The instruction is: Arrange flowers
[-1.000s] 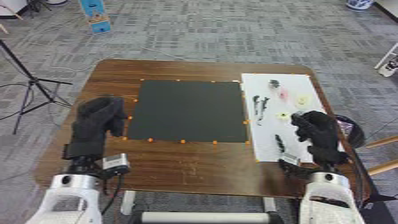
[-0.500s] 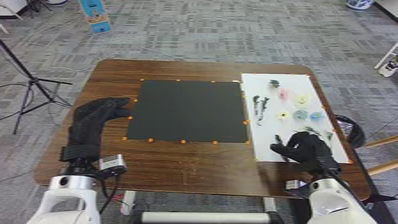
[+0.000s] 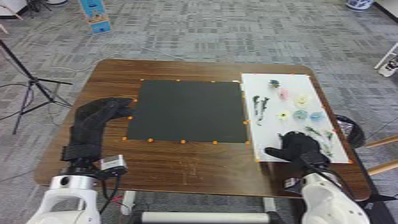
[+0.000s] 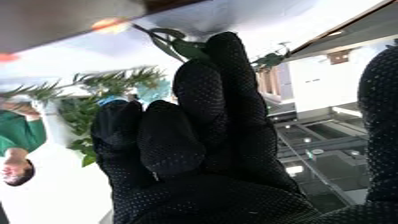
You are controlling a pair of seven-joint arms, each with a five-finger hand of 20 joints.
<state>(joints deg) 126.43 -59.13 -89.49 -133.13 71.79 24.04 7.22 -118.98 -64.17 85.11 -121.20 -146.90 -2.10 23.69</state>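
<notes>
Hanging over the white sheet (image 3: pixel 264 134), your right robot hand (image 3: pixel 300 146) was open, thumb wide. Flowers (image 3: pixel 300 115) and leafy sprigs (image 4: pixel 188 49) lay on the sheet. Couldn't tell your left robot hand's state.

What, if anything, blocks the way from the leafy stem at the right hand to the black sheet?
Nothing visible blocks the leafy stem: between the right hand and black sheet lie white paper and orange edge markers.
</notes>
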